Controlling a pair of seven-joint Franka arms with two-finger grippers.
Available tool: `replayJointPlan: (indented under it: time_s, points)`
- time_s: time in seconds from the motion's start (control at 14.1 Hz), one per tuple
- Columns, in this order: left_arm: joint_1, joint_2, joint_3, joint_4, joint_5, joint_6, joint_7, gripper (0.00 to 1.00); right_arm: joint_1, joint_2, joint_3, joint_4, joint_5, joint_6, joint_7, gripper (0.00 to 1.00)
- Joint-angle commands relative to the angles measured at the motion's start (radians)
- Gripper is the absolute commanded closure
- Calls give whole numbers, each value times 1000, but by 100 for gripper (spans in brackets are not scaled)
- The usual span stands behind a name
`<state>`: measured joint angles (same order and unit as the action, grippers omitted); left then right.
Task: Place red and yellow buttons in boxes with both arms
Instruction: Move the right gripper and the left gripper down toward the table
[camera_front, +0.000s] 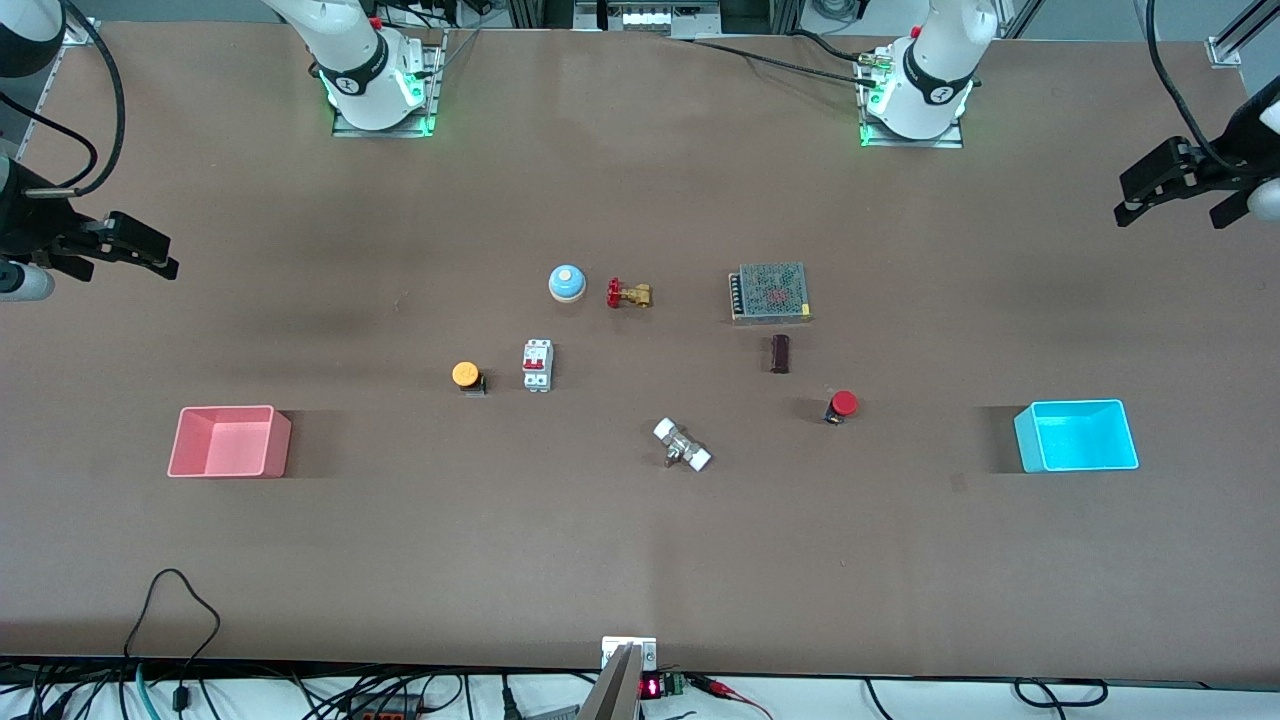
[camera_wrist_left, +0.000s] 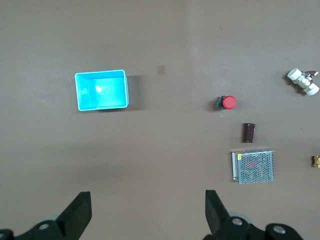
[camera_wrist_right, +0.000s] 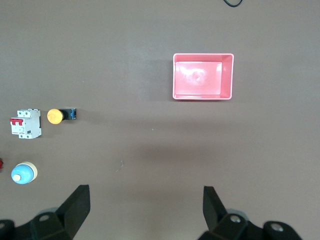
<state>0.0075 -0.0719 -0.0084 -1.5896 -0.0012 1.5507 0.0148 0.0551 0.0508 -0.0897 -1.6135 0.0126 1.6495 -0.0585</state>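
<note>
The red button (camera_front: 843, 404) lies on the table toward the left arm's end, between the table's middle and the empty cyan box (camera_front: 1077, 436). The yellow button (camera_front: 466, 375) lies toward the right arm's end, with the empty pink box (camera_front: 228, 441) farther out toward that end. My left gripper (camera_front: 1135, 195) hangs open and empty high over the table's edge at its end; its wrist view shows it (camera_wrist_left: 148, 210), the cyan box (camera_wrist_left: 101, 90) and the red button (camera_wrist_left: 228, 102). My right gripper (camera_front: 160, 258) hangs open and empty at its end; its wrist view shows it (camera_wrist_right: 146, 205), the pink box (camera_wrist_right: 202, 76) and the yellow button (camera_wrist_right: 56, 115).
A white circuit breaker (camera_front: 537, 365) stands beside the yellow button. A blue bell (camera_front: 566, 283), a brass valve (camera_front: 628, 294) and a mesh power supply (camera_front: 768, 293) lie farther from the camera. A dark block (camera_front: 780, 353) and a white fitting (camera_front: 682, 445) lie near the red button.
</note>
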Motion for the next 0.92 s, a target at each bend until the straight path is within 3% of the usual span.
replayJointPlan:
  time_s: [0.0,0.28,0.57,0.85]
  points:
    - [-1,35,-4,61,1,-6,-6,0,-3,-32,5,-11,-11,-29,-11,0]
    - [-3,96,-4,144,1,-8,-7,0,-3,-22,5,1,-5,-30,-3,0]
    - [-11,118,-7,128,3,-9,-13,0,-8,1,5,1,12,-4,3,0]
    - [-24,197,-56,126,4,2,-107,0,-5,63,4,3,43,3,-1,0]
